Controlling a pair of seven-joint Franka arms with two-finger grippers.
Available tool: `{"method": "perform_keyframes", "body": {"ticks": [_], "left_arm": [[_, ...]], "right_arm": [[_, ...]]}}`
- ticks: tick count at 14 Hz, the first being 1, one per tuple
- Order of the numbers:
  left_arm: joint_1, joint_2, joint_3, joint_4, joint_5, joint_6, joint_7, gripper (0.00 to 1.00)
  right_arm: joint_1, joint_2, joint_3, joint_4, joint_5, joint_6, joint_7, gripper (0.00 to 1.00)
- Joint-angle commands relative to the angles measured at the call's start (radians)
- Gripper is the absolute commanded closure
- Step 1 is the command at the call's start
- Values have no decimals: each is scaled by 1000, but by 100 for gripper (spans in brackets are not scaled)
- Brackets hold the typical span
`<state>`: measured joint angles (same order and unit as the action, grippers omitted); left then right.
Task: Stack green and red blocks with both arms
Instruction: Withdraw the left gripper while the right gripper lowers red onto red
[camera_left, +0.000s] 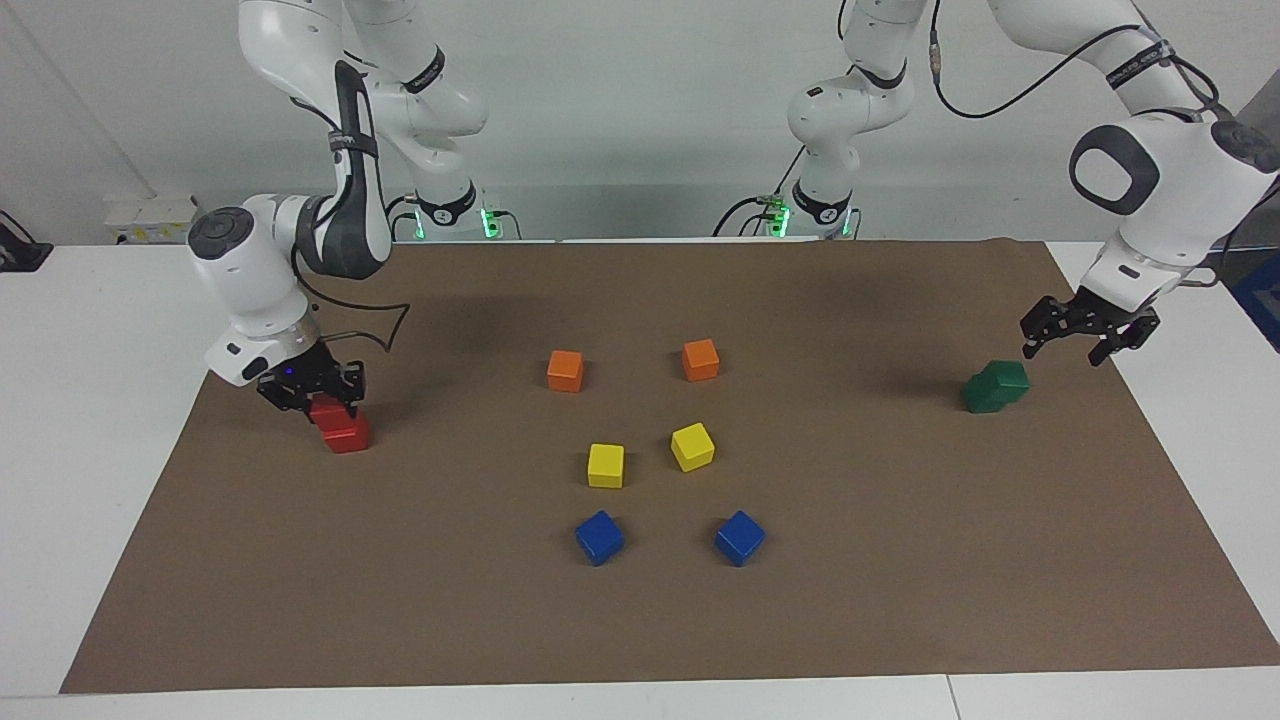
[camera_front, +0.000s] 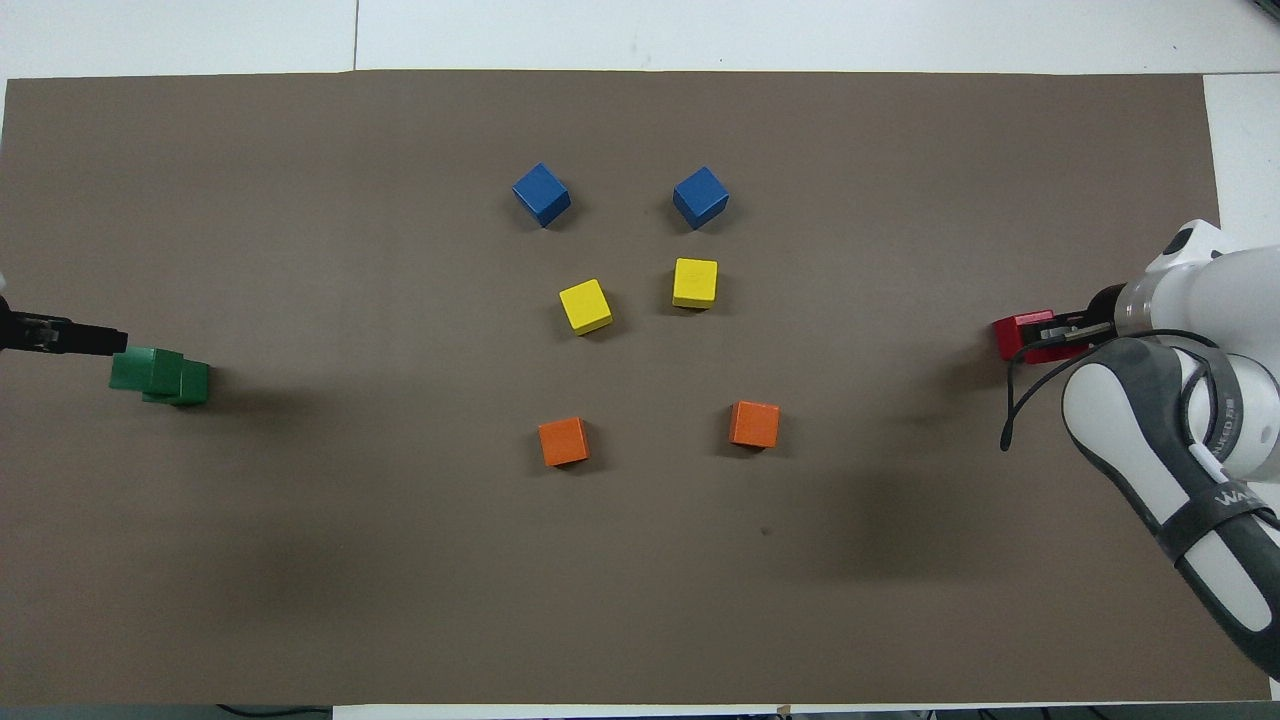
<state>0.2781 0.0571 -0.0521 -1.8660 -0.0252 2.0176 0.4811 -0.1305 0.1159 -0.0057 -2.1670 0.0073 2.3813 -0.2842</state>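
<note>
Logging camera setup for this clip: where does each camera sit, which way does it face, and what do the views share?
Facing view: high across the table, looking at the robots; both arms show in part, left gripper raised open, right gripper shut on the upper red block.
Overhead view: above the robots' end, looking steeply down; only the left gripper's tip and the right forearm and gripper show.
Shared: green stack, red blocks.
</note>
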Motion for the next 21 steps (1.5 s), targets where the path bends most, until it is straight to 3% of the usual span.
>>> {"method": "perform_keyframes", "body": {"ticks": [1,5,9,14,21], "left_arm": [[-13,-78,8,2,19,-65,2,0],[-25,-129,6,18,19,-120,-50,0],[-80,-129,-8,91,19,-235,-283,0],[-100,-131,-22,175,8,-371,-398,0],[-131,-111,-19,249,-1,-468,-434,0]], "right_arm": [[-6,1,4,-42,-1,65,5,100],[-6,1,4,-45,-1,67,8,100],[-4,2,4,-48,-1,67,17,100],[-4,2,4,-48,-1,65,17,100],[5,2,4,-45,-1,64,16,100]]}}
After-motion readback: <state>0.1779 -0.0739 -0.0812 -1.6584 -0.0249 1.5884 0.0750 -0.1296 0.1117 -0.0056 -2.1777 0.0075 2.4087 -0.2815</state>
